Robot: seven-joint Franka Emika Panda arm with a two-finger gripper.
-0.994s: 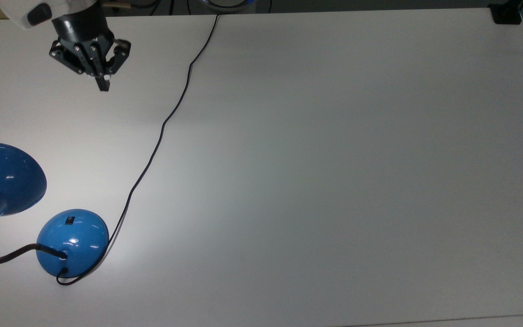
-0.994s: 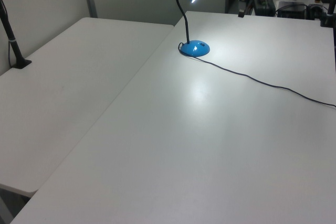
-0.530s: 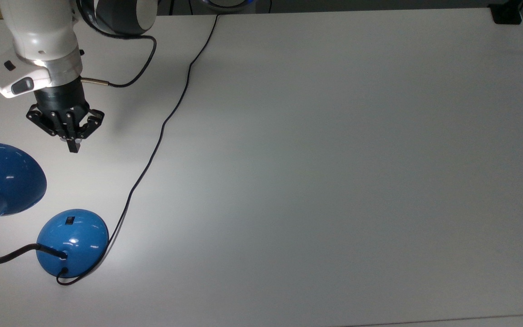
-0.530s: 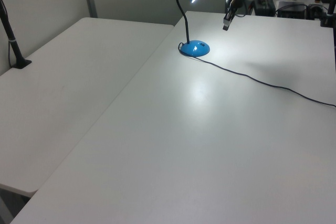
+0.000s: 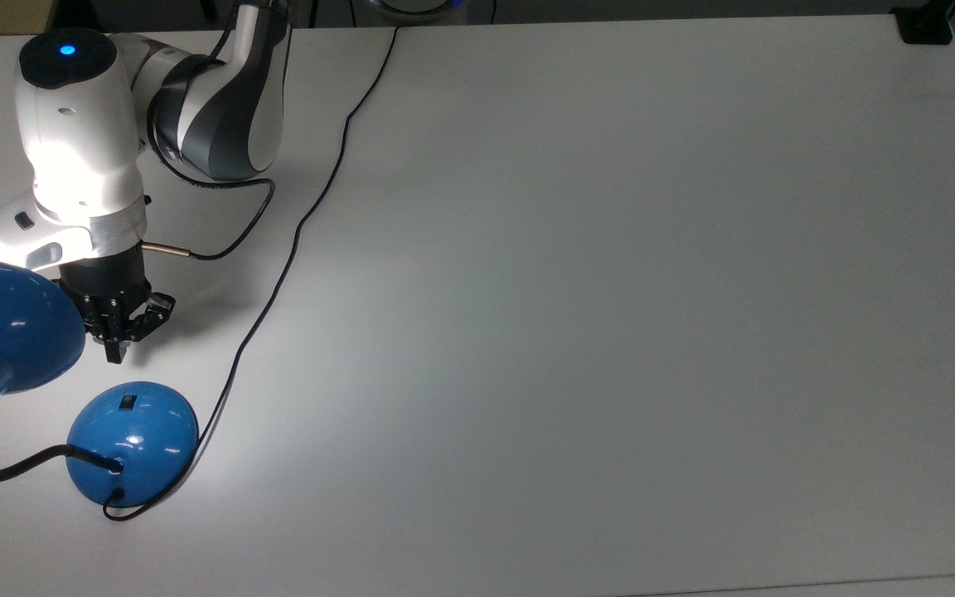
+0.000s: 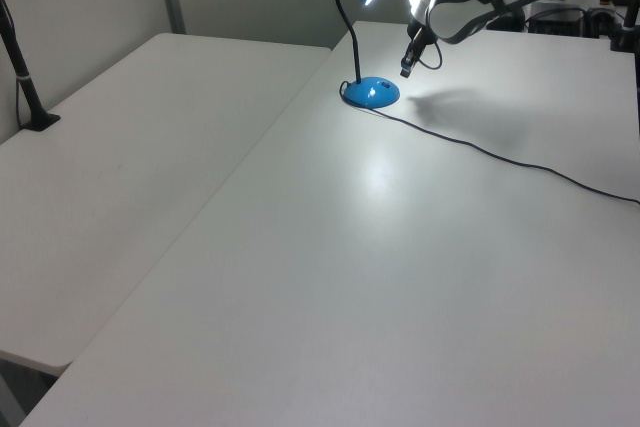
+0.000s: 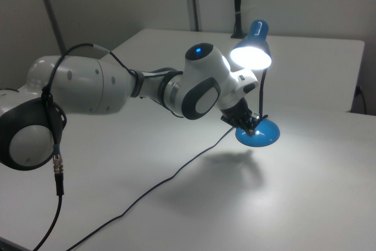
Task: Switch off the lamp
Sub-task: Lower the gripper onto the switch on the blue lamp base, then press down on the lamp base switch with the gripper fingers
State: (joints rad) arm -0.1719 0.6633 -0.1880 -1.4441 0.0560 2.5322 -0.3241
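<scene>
The lamp is lit. Its glossy blue base (image 5: 146,452) stands at the top view's lower left, with a small black switch (image 5: 126,404) on the dome. A black gooseneck (image 5: 5,471) leads to the blue shade (image 5: 5,327), and the bulb glows under the shade (image 7: 251,57). The thin black cord (image 5: 283,265) runs to the table's far edge. My gripper (image 5: 114,356) is shut with nothing in it and points down. It hangs just beyond the base on the switch side, beside the shade and apart from both. It also shows as gripper (image 6: 404,72) near the base (image 6: 372,93), and as gripper (image 7: 252,123) over the base (image 7: 258,133).
The white table (image 5: 610,290) stretches wide to the top view's right. A black mount (image 5: 925,29) sits at its far right corner. My arm's own cable (image 5: 233,232) loops near the lamp cord. In the left view a second table (image 6: 110,167) with a black post (image 6: 25,82) adjoins.
My arm has travelled from the table's far edge toward the lamp base, and the gripper has come down close to the switch. The gripper stays shut and the lamp stays lit.
</scene>
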